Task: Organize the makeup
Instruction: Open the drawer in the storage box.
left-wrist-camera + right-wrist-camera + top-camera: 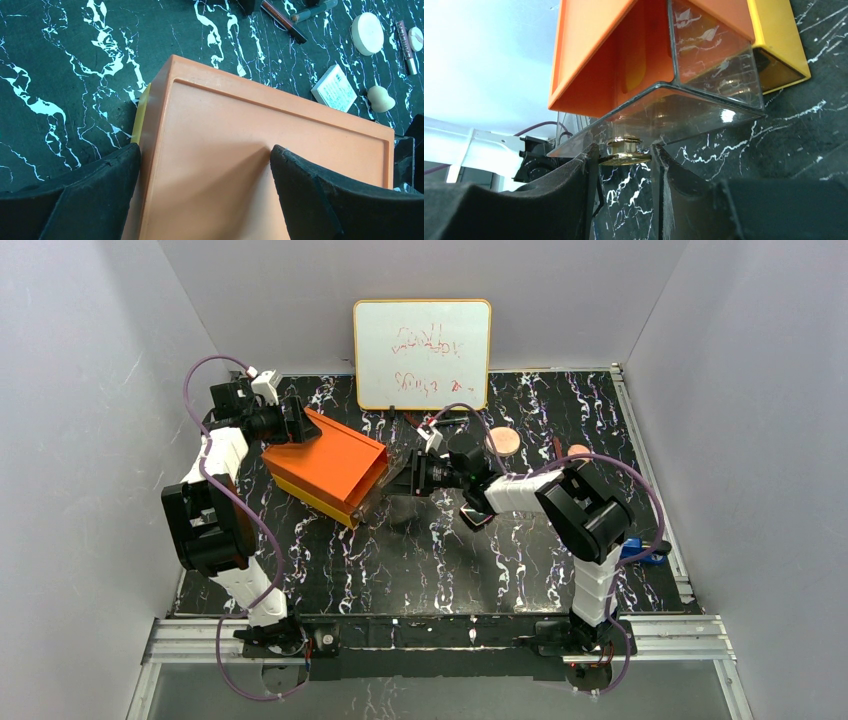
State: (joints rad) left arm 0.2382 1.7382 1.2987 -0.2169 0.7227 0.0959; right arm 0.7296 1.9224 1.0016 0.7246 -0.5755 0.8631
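The makeup lies loose on the dark marbled table right of the orange box [260, 150]: a tan egg-shaped sponge [381, 98], a pale round disc [367, 33], a square compact [334, 88] and thin dark sticks [283, 14]. From above, the peach disc [503, 441] shows behind my right arm. My left gripper [205, 155] is open wide at the box's back end, one finger beside its left edge, the other on its top. My right gripper [624, 156] is shut on the gold knob [625, 150] of the clear drawer [704, 95], which sticks out of the box front.
A whiteboard [422, 353] leans against the back wall. A blue object [640, 550] lies near the right table edge by my right arm. A yellow base [776, 40] runs under the orange box [325, 468]. Grey walls enclose the table on three sides.
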